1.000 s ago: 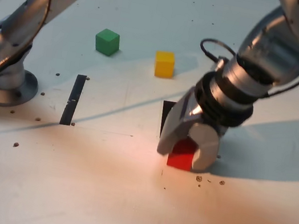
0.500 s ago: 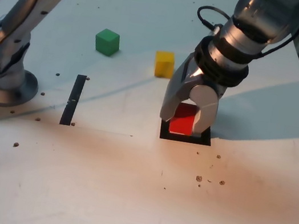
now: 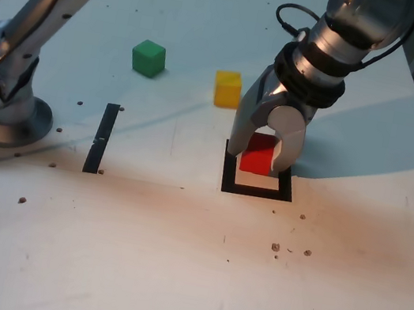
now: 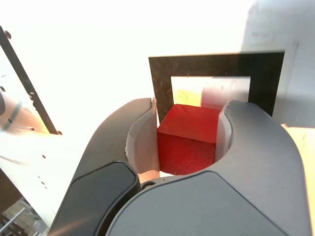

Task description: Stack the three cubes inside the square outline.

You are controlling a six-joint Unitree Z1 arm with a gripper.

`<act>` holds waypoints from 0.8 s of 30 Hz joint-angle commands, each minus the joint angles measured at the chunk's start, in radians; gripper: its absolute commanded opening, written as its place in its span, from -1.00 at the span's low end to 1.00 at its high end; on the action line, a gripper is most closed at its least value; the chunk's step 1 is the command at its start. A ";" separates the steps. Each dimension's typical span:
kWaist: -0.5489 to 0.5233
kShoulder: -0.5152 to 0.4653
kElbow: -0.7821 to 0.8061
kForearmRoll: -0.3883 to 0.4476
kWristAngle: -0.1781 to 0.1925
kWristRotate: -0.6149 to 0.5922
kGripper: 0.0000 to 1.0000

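My gripper (image 3: 256,160) is shut on the red cube (image 3: 257,153), holding it over the far part of the square outline (image 3: 255,189). In the wrist view the red cube (image 4: 188,137) sits squeezed between both fingers, with the black frame of the square outline (image 4: 161,86) just beyond it. Whether the cube touches the table I cannot tell. The yellow cube (image 3: 227,89) stands on the table behind the outline. The green cube (image 3: 148,58) lies farther toward the exterior view's left.
A straight black tape strip (image 3: 103,137) lies toward the exterior view's left of the outline. The arm's base (image 3: 3,107) stands at that left edge. Small dark specks (image 3: 291,248) dot the table in front of the outline.
The gripper carried the red cube from the table in front of the outline back over it, then shifted slightly farther to the outline's far part.
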 commanded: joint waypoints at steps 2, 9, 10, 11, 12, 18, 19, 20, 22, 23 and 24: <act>0.002 0.013 -0.004 -0.008 0.001 0.005 -0.35; 0.004 0.013 0.003 -0.041 -0.003 0.027 0.71; 0.004 0.011 0.004 -0.043 -0.002 0.029 0.82; 0.004 0.008 0.004 -0.043 -0.002 0.029 0.87; 0.004 0.007 0.004 -0.043 -0.001 0.029 0.90; 0.005 0.001 0.006 -0.035 0.003 0.029 0.96; 0.007 -0.003 0.007 -0.033 0.005 0.029 0.97; 0.009 -0.008 0.009 -0.030 0.009 0.028 0.98; 0.017 -0.024 0.015 -0.023 0.021 0.028 0.99; 0.023 -0.036 0.021 -0.019 0.028 0.028 0.99; 0.030 -0.050 0.028 -0.017 0.036 0.028 0.99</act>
